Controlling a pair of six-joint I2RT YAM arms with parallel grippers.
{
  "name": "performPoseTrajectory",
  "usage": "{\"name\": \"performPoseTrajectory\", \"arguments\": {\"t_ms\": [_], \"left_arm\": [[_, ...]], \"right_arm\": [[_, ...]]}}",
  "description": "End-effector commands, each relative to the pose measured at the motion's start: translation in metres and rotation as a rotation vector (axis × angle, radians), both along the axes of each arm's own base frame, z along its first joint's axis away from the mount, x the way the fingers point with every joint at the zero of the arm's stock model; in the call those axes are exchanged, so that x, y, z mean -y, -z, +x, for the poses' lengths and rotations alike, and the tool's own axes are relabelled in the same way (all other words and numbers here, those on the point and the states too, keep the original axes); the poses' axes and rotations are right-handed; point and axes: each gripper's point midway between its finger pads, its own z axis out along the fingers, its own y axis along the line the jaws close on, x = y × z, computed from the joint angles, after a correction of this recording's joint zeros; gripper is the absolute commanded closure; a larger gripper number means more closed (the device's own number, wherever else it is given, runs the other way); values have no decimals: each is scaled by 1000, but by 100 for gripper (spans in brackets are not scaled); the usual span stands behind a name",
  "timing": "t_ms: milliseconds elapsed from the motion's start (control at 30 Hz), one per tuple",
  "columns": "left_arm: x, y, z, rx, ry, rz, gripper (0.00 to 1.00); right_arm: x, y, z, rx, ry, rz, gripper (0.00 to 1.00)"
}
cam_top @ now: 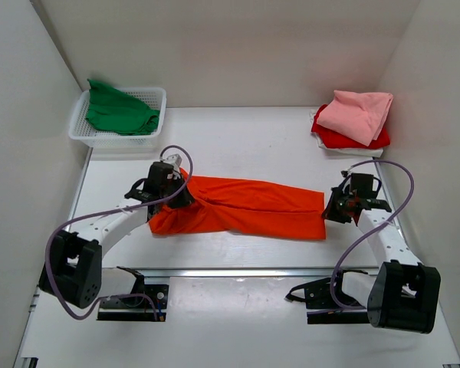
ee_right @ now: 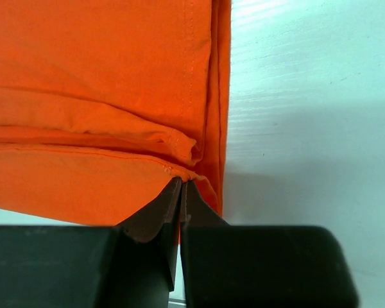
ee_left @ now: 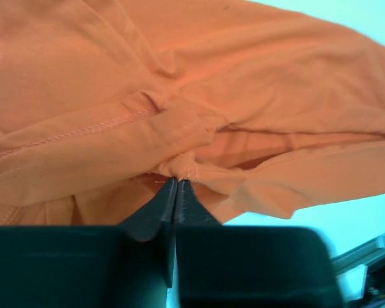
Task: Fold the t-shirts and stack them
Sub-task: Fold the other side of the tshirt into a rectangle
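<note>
The bright orange t-shirt (cam_top: 245, 205) lies in a long folded band across the middle of the table. My left gripper (cam_top: 181, 196) is at its left end, shut on a bunched fold of the orange cloth (ee_left: 179, 168). At the right end my right gripper (cam_top: 329, 208) is shut on the hem edge (ee_right: 179, 173), with the folded layers lying flat beyond it. The green t-shirt (cam_top: 119, 111) sits crumpled in the basket at the back left. A folded pale pink t-shirt (cam_top: 360, 113) rests on top of the red t-shirt (cam_top: 333, 138) at the back right.
A white mesh basket (cam_top: 155, 98) stands in the back left corner against the wall. White walls close in the table on the left, back and right. A metal rail (cam_top: 238, 271) runs along the near edge between the arm bases.
</note>
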Motion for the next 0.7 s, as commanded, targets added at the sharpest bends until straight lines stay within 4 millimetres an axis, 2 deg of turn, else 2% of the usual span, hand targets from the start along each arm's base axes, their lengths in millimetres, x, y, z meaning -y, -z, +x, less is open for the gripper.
{"name": "performPoseTrajectory", "arguments": {"t_ms": [0, 67, 100, 167, 200, 233, 300, 367, 433, 500, 533, 567, 667], "left_arm": [[0, -1, 6, 6, 12, 13, 84], [-4, 8, 9, -2, 13, 42, 83], [-7, 5, 13, 12, 9, 47, 81], [-8, 0, 27, 31, 3, 43, 71], [-8, -10, 34, 53, -3, 33, 68], [-12, -21, 44, 90, -24, 10, 67], [-16, -64, 57, 221, -79, -63, 64], [-25, -85, 58, 278, -129, -62, 65], [-17, -103, 51, 284, -87, -75, 63], [-9, -99, 31, 216, -44, -84, 63], [-12, -91, 24, 193, -46, -71, 64], [-9, -79, 10, 146, -37, -44, 64], [-17, -30, -18, 38, -61, 24, 67]], "right_arm": [[11, -10, 21, 63, 16, -32, 100], [17, -3, 23, 41, 33, -59, 100], [21, 0, 24, 28, 43, -74, 99], [34, 2, 30, 6, 87, -134, 87], [40, 6, 30, -25, 101, -151, 83], [48, 0, 34, -28, 142, -188, 82], [70, -12, 47, -45, 212, -300, 79], [77, -18, 53, -67, 220, -348, 72], [71, -31, 66, -33, 182, -351, 68], [50, -46, 83, 42, 88, -355, 64], [39, -48, 89, 66, 45, -332, 64], [17, -52, 95, 103, -31, -305, 64], [-24, -50, 104, 138, -142, -180, 64]]}}
